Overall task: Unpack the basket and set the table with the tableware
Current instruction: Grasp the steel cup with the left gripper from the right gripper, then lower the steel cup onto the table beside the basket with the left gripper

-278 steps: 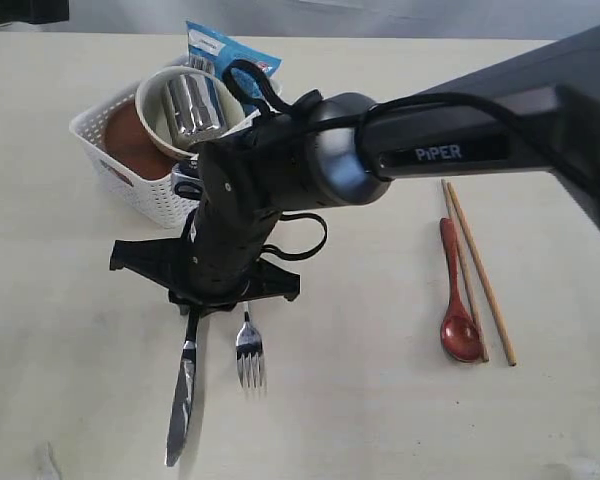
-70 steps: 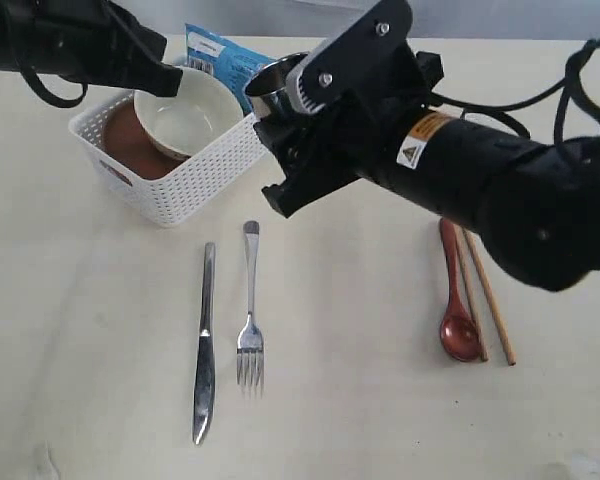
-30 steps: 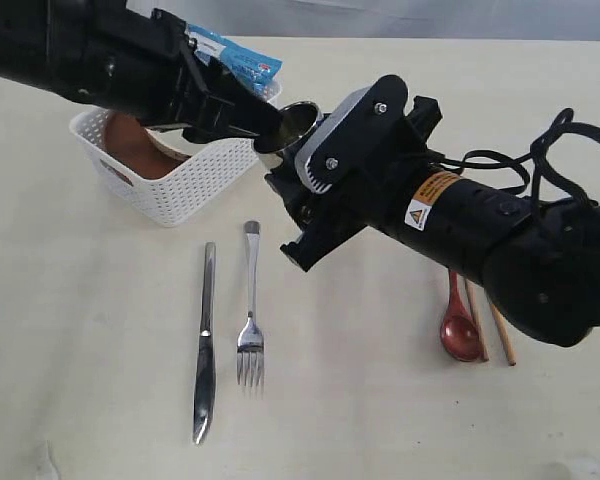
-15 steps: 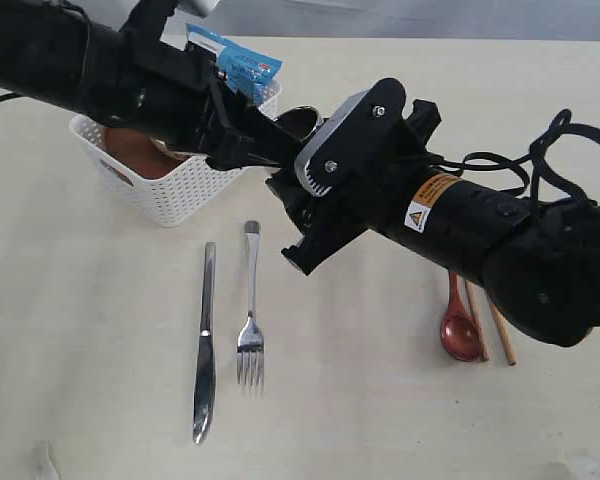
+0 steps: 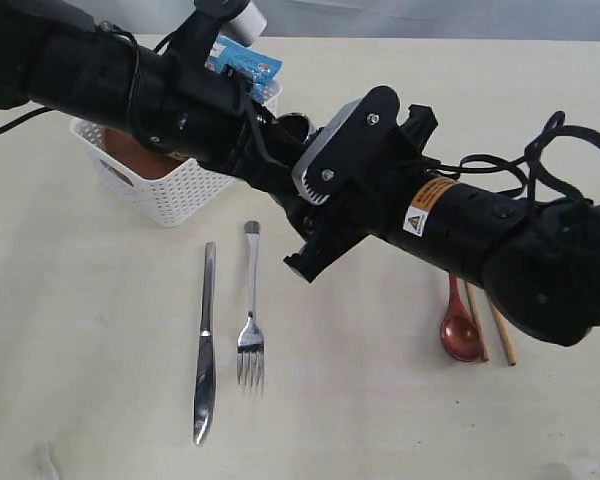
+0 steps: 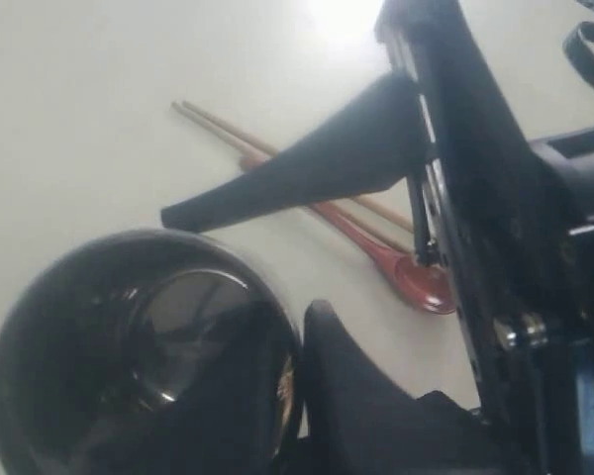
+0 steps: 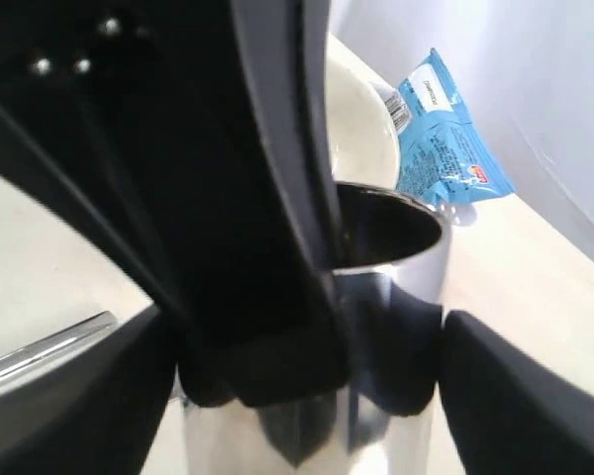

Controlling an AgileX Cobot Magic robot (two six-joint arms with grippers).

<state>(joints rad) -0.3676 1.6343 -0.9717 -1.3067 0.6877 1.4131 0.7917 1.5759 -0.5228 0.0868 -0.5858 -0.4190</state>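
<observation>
The steel cup (image 5: 296, 124) hangs upright just right of the white basket (image 5: 170, 195). My left gripper (image 6: 292, 336) is shut on its rim, one finger inside the cup (image 6: 129, 356) and one outside. My right gripper (image 7: 307, 416) is shut on the cup (image 7: 401, 272) lower down, with a finger against each outer side. The knife (image 5: 205, 345) and fork (image 5: 249, 320) lie side by side on the table (image 5: 80, 330). The dark red spoon (image 5: 458, 330) and chopsticks (image 5: 502, 335) lie at the right. The reddish-brown plate (image 5: 130, 155) is in the basket. The cream bowl (image 7: 361, 119) shows only in the right wrist view.
A blue snack packet (image 5: 250, 62) leans at the basket's far side. The left arm crosses over the basket and hides most of its inside. The right arm stretches from the right edge over the spoon's handle.
My left gripper has moved right to the cup and has shut on its rim. The right gripper has lifted the cup out of the basket.
</observation>
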